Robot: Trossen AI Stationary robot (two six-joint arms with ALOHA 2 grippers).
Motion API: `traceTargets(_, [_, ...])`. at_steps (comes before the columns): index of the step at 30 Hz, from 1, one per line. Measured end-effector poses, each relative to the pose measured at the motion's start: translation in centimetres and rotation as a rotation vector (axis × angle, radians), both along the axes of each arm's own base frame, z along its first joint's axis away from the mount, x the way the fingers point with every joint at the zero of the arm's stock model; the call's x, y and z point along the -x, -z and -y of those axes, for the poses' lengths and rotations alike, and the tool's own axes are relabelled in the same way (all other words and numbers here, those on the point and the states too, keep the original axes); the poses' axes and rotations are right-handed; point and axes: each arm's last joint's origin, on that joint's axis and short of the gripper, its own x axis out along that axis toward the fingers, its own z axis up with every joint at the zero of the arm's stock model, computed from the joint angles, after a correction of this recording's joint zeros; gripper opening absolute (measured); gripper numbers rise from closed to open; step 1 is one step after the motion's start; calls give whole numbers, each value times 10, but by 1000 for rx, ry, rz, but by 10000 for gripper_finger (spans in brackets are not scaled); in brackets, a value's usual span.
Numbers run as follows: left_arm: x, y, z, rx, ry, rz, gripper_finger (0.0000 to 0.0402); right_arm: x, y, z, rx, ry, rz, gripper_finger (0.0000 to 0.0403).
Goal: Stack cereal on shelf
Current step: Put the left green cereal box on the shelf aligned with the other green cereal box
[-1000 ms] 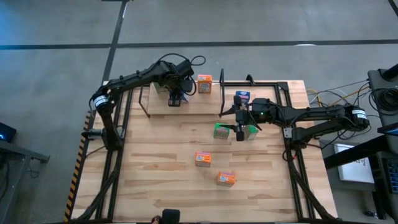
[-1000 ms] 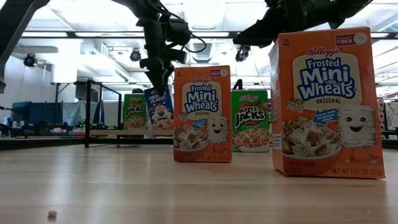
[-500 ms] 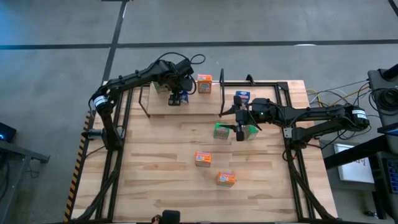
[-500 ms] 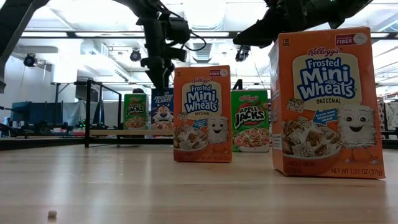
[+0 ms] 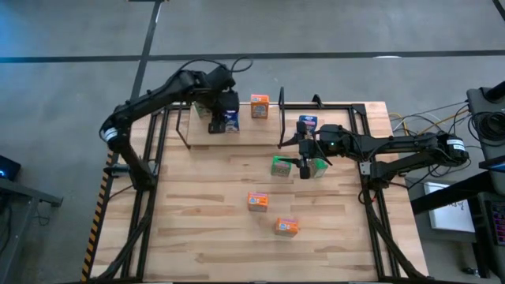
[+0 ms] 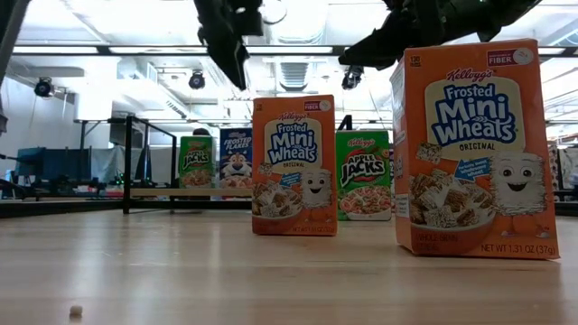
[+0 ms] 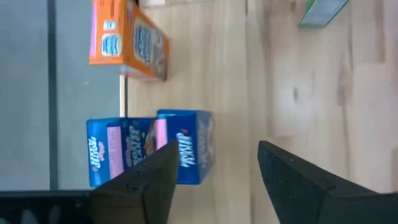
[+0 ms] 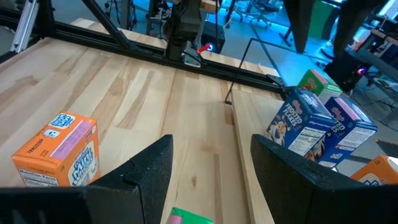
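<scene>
Overhead and level views of the worktop (image 5: 197,197) during shelving of cereal. The left gripper (image 5: 220,105) hangs above the shelf (image 5: 237,138), its fingers spread and holding nothing, directly over two blue boxes (image 7: 149,151) that stand touching one another; a green box (image 6: 196,162) stands beside them in the level view, and an orange box (image 5: 259,106) sits further along the shelf. The right gripper (image 5: 304,166) waits over mid-worktop, fingers apart and empty, between two green boxes (image 5: 281,166); two orange boxes (image 5: 258,201) lie nearer the front edge and another blue box (image 5: 308,122) stands near the shelf's end bracket. Risk, as a judgement: the light, upright boxes are packed closely, so a finger brushing the shelved blue pair could topple the row or push a box off the shelf's back edge.
</scene>
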Motion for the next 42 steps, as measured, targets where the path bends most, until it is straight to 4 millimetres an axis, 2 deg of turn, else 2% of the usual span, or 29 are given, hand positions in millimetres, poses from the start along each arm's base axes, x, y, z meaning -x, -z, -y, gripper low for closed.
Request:
traceTargets(6, [18,2,24,-17,-23,123,146,0,0,0,-1,0,-5,206])
traceTargets(15, [44,47,53,-18,-59,308,79,0,0,0,-31,8,-4,205])
traceTargets(21, [57,64,73,-22,-41,460,75,0,0,0,-96,29,-2,205])
traceTargets(31, [75,77,101,-33,33,683,74,0,0,2,-246,159,10,205])
traceTargets(37, [81,87,110,0,34,746,74,1,6,-6,-329,159,-77,205])
traceTargets(42, [81,94,113,24,29,756,74,2,-4,-16,-367,189,-205,205])
